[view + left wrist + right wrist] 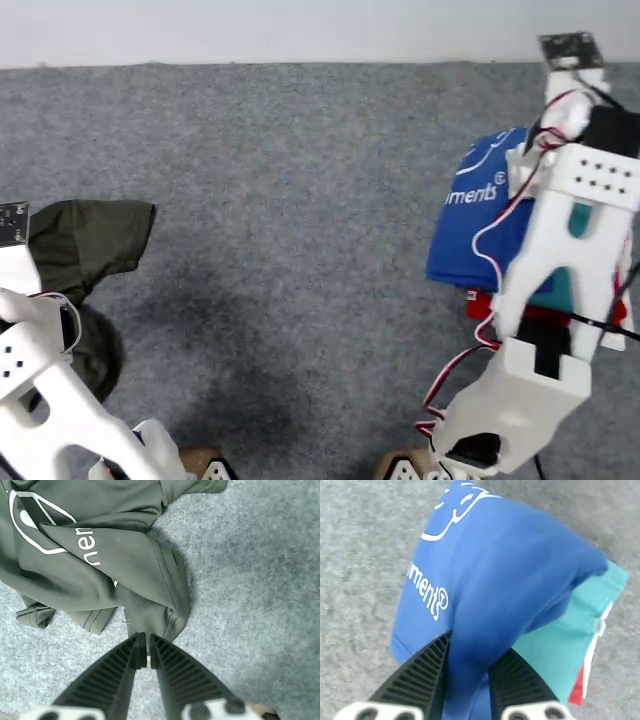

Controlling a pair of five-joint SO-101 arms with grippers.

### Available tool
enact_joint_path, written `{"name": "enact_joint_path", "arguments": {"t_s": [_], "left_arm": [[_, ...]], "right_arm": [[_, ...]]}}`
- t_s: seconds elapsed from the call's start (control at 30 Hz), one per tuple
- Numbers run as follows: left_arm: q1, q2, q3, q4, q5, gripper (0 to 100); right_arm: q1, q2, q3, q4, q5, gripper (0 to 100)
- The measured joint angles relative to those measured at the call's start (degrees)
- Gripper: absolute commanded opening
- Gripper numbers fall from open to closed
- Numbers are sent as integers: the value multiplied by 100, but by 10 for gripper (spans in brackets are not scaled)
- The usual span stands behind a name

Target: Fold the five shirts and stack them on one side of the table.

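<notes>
Wrist views: right claw [472,647] grips blue shirt [520,565]; left claw [146,645] narrow, perhaps nipping olive shirt [100,555].

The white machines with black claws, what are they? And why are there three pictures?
They are robot arms that fold shirts: a left arm and a right arm. One picture looks down over the grey fuzzy table; the other two come from small cameras on each arm's wrist. The left claw is closed at the edge of a crumpled dark olive-green cloth shirt. The right claw grips a bright blue cloth shirt, which lies over a teal folded shirt and a red folded cloth.
</notes>
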Motion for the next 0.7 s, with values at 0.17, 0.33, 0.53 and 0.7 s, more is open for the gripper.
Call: {"name": "enact_joint_path", "arguments": {"t_s": [0.17,0.33,0.53,0.7], "left_arm": [[0,0,0,0,0,23],[26,0,0,0,0,23],[422,0,0,0,0,23],[615,0,0,0,0,23]], "right_arm": [[492,0,44,-70,316,9],[888,308,141,-536,624,17],[1222,703,141,-686,791,259],[1442,703,-26,-686,308,342]]}}
